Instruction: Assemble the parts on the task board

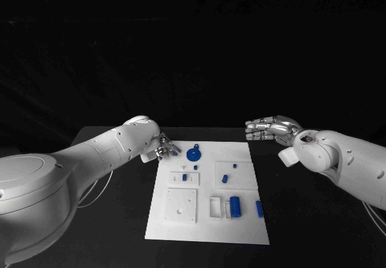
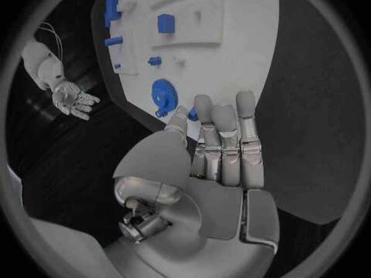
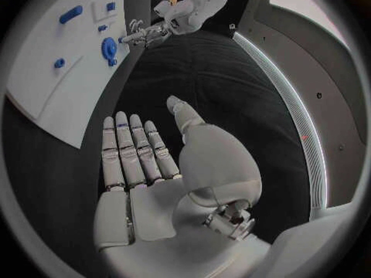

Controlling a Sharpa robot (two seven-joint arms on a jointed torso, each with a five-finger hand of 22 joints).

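The left hand (image 1: 165, 148) hovers at the far left corner of the task board (image 1: 207, 223). Its fingers (image 2: 224, 142) are bent, with the thumb close to the index finger, and it holds nothing. Just beyond its fingertips, on the board, lies a round blue gear part (image 1: 193, 153) with a small lug on it; in the left wrist view this gear (image 2: 163, 96) is very near the fingertips but does not touch them.

Further from this hand, toward the robot, a small blue block (image 1: 184, 177) sits in a square white holder. To the right of it is a short blue peg (image 1: 225, 178). Nearer the robot, a longer blue cylinder (image 1: 234, 205) lies beside a white frame, and a slim blue piece (image 1: 259, 208) lies at the board's right edge.

The right hand (image 1: 270, 130) hangs above the black table (image 1: 322, 223), beyond the far right corner of the board and well apart from all parts. In the right wrist view its fingers (image 3: 132, 151) are straight and spread a little, with the thumb out to the side; the hand is empty.
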